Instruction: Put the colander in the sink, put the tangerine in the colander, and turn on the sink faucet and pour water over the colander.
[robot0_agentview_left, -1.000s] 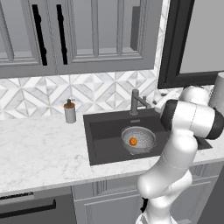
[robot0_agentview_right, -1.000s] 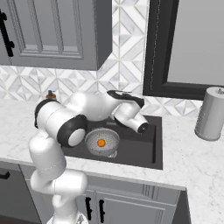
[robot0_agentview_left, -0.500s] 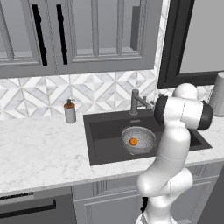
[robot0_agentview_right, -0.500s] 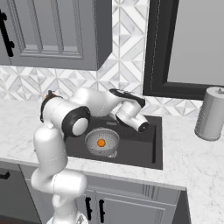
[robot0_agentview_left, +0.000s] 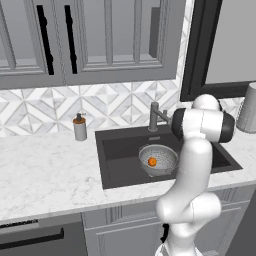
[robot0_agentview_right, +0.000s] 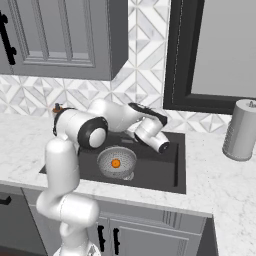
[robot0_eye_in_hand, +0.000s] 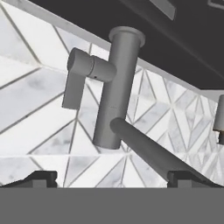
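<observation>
Colander (robot0_agentview_left: 158, 159) sits in the sink (robot0_agentview_left: 120, 152), near the centre of the basin floor, upright; tangerine (robot0_agentview_left: 152, 162) lies inside the colander, near its middle; same pair in right base view, colander (robot0_agentview_right: 116, 163) with tangerine (robot0_agentview_right: 115, 163) in the dark sink (robot0_agentview_right: 160, 172); sink is set in the white marble desk (robot0_agentview_left: 45, 170); sink faucet (robot0_agentview_left: 155, 116) stands at the far rim of the sink, upright post, spout angled out over the basin toward the colander; no water visible at the spout; tool (robot0_eye_in_hand: 112, 177) in hand view has its two dark tips wide apart at the bottom corners, nothing between them, not touching anything; it faces the faucet close up; sink faucet (robot0_eye_in_hand: 114, 89) there shows post, lever off one side near the top, spout running down toward the tool's right tip; tiled backsplash behind it; in right base view the arm reaches over the far side of the sink, hand above the basin near the faucet, colander below and to its left; soap dispenser (robot0_agentview_left: 80, 128) on the desk left of the sink by the wall; grey canister (robot0_agentview_right: 241, 130) on the desk well right of the sink; grey cabinets (robot0_agentview_left: 90, 40) above.
</observation>
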